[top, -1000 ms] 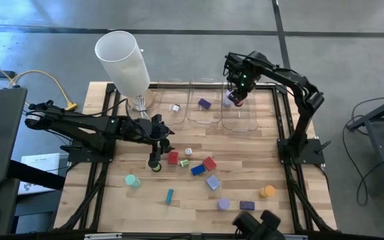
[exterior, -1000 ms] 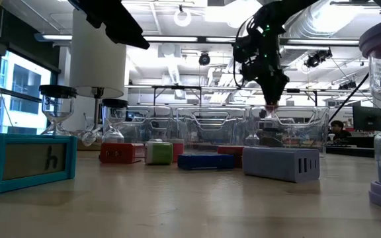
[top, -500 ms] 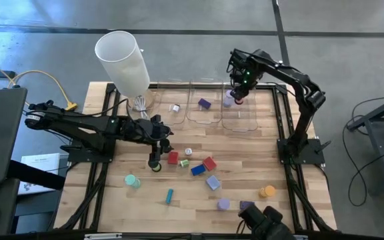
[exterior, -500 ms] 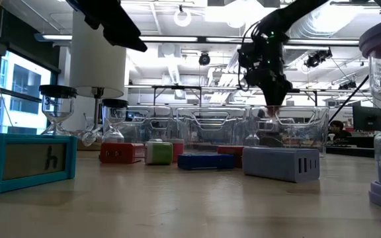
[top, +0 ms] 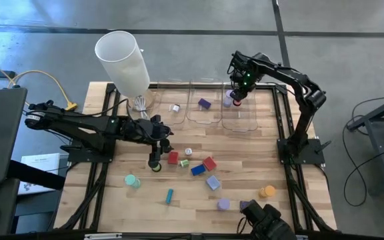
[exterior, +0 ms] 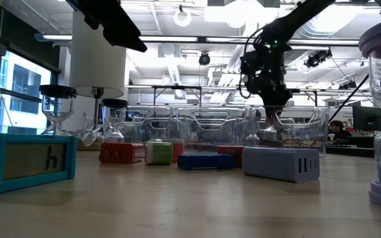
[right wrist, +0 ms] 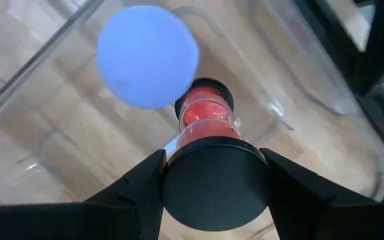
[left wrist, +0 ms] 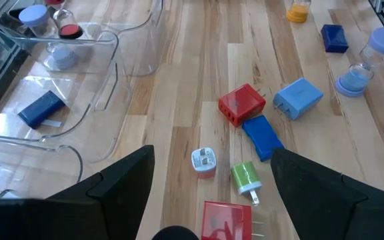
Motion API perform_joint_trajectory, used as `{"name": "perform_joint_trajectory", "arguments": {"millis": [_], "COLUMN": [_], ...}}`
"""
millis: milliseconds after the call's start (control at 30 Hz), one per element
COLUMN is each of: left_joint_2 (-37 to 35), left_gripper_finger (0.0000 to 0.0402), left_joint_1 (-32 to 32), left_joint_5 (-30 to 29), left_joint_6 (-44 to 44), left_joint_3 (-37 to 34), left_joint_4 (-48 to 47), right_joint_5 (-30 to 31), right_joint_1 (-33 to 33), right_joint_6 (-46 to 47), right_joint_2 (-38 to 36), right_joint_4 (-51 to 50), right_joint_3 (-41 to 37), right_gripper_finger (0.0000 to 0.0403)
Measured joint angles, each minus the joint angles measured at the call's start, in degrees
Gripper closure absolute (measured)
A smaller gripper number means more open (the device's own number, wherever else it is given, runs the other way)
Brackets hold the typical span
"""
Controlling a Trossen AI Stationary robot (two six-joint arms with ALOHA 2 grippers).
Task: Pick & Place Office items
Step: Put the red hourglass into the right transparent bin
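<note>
My right gripper [top: 237, 100] points down over the right-hand clear bin [top: 245, 123] at the table's far side, shut on a black-capped hourglass with red sand [right wrist: 205, 117]. A lavender-topped hourglass [right wrist: 147, 57] stands in the same bin beside it. My left gripper [left wrist: 212, 152] hangs open above the table's middle left, holding nothing. In front of it lie loose office items: a red block [top: 173, 158], a white charger [top: 188, 152], a green charger [top: 185, 163], another red block [top: 209, 163] and a blue block [top: 197, 170]. My right gripper pinches the hourglass's upper black cap [right wrist: 213, 180] between its two fingers, coming from above and pointing down. The hourglass hangs upright below the fingers, with its lower end [exterior: 270, 134] inside the bin. I cannot tell whether that end touches the bin's floor.
Two more clear bins [top: 173, 107] [top: 209, 119] stand left of the right one, the middle one holding a purple block [top: 205, 103]. A tall white cylinder [top: 122, 61] stands at the far left. A teal stick [top: 169, 195], lavender pieces and an orange hourglass [top: 267, 192] lie nearer the front.
My right gripper has come down with the hourglass, still upright, so that its lower end now sits between the right bin's walls.
</note>
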Motion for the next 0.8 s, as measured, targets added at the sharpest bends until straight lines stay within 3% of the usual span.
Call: {"name": "perform_joint_trajectory", "arguments": {"millis": [800], "left_joint_2": [0.0], "left_gripper_finger": [0.0108], "left_joint_1": [0.0], "left_joint_5": [0.0], "left_joint_6": [0.0], "left_joint_3": [0.0], "left_joint_4": [0.1], "right_joint_5": [0.1], "right_joint_1": [-0.2], "right_joint_6": [0.9], "right_joint_2": [0.0], "right_joint_4": [0.4], "right_joint_3": [0.0], "right_gripper_finger": [0.0204]}}
